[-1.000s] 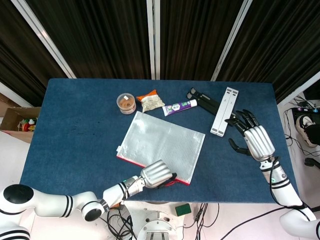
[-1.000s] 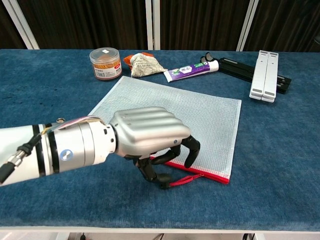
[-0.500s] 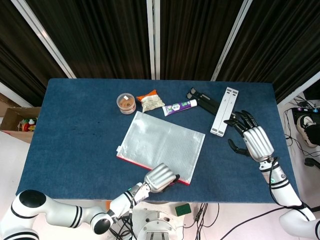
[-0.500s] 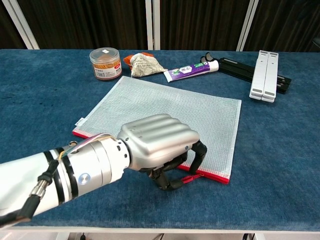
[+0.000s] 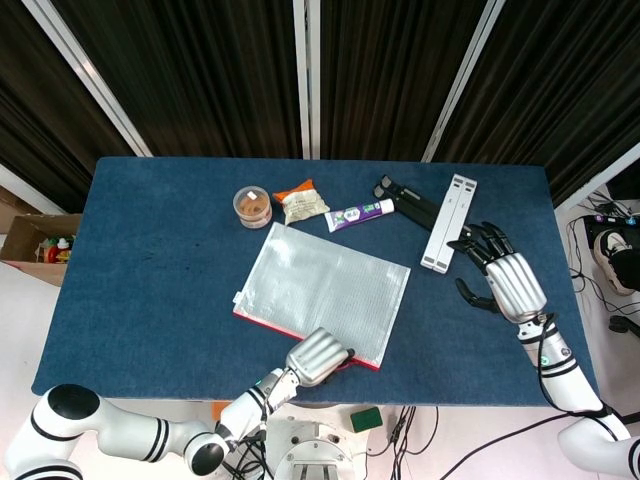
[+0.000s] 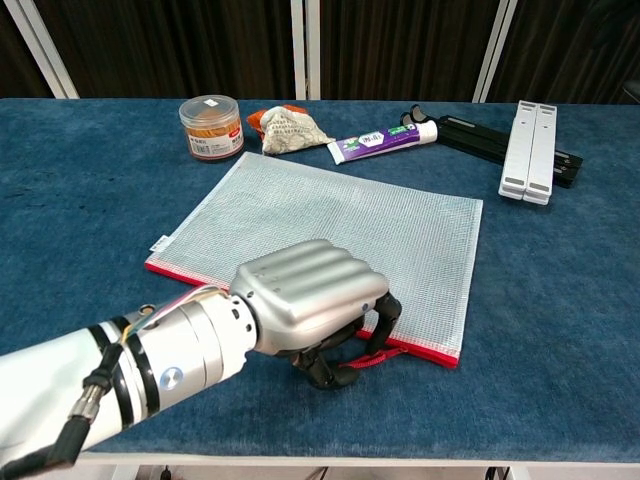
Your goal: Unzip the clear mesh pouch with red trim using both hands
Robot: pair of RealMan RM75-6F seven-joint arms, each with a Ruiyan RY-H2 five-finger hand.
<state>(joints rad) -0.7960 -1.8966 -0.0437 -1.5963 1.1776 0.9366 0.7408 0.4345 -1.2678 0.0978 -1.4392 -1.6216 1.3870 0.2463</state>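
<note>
1. Since 1 s ago my left hand has slid back toward the near edge of the surface and dropped lower, fingers now curled down around the red pull cord; I cannot tell whether they actually clamp it.
2. Right hand hovers with fingers apart, holding nothing, well off to the side of the pouch, which lies flat mid-surface, its red-trimmed edge just under my left fingers.
3. Risk as I judge it: pulling now, with nothing pinning the pouch, drags the whole pouch instead of running the zipper.
4. A loose curl could also let the cord slip out from beneath my fingers.
</note>
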